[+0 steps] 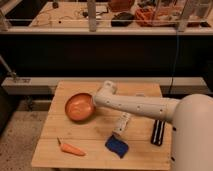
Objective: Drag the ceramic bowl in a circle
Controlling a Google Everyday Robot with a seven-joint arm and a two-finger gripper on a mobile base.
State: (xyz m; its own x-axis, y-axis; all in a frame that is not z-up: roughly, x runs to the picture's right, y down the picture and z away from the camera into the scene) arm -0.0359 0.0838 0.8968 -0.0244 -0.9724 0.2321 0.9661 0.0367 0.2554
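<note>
The ceramic bowl (79, 107) is a round, shallow orange-terracotta bowl with a glossy inside. It sits on the left-middle part of the wooden table (57, 135). My white arm reaches in from the lower right across the table. My gripper (94, 103) is at the bowl's right rim, mostly hidden under the wrist, so I cannot see how it meets the rim.
A carrot (72, 148) lies near the table's front left. A blue cloth-like item (117, 146) lies front centre. A white elongated object (121, 124) lies under my arm, and a black object (158, 132) lies at the right. A pale beam runs behind the table.
</note>
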